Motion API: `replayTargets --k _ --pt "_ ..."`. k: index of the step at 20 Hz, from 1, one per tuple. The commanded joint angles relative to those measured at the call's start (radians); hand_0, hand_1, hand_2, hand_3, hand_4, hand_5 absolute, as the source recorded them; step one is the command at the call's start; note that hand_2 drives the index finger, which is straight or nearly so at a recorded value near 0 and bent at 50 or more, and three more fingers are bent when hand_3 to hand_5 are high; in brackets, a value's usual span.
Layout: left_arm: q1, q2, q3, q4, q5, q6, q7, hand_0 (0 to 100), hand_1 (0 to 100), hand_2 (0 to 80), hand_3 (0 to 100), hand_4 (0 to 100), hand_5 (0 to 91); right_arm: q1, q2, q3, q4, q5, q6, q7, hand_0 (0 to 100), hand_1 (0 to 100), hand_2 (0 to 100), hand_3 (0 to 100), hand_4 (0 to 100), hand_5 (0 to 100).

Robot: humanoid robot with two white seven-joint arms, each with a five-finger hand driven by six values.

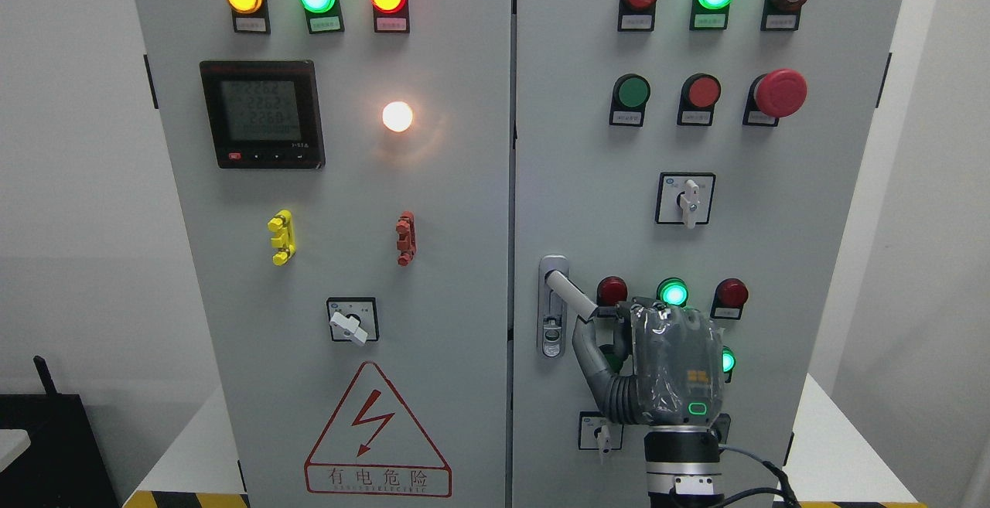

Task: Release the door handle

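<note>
Low and right of centre in the frame, the right robot hand [653,357] is seen from its back, fingers curled around the swung-out lever of the door handle [568,291], which sits at the right door's [812,206] left edge. If it pulls away before uncurling, it could drag the door open, or brush the green lamp [673,292] just above its knuckles.

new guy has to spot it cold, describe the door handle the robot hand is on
Look at the grey cabinet's right door, low on its left edge by the centre seam. The door handle is a silver lever swung out from an oblong lock plate, with the right hand at its end. It is the only bare-metal part among coloured lamps and switches.
</note>
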Motion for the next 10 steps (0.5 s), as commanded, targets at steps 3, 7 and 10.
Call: replayTargets --k 3,7,10 --pt "0.000 0.000 -0.012 -0.015 0.001 0.000 -0.001 12 39 0.0 0 0 0.0 -0.008 0.000 -0.006 -0.001 0.000 0.000 0.000 57 43 100 100 100 98" --pt "0.000 0.000 -0.012 -0.015 0.001 0.000 -0.001 12 39 0.0 0 0 0.0 -0.010 0.000 -0.012 -0.001 -0.002 0.000 0.000 57 42 100 100 100 98" --pt "0.000 0.000 -0.012 -0.015 -0.001 0.000 -0.001 12 39 0.0 0 0 0.0 -0.014 0.000 -0.012 -0.001 -0.002 0.000 0.001 57 42 100 100 100 98"
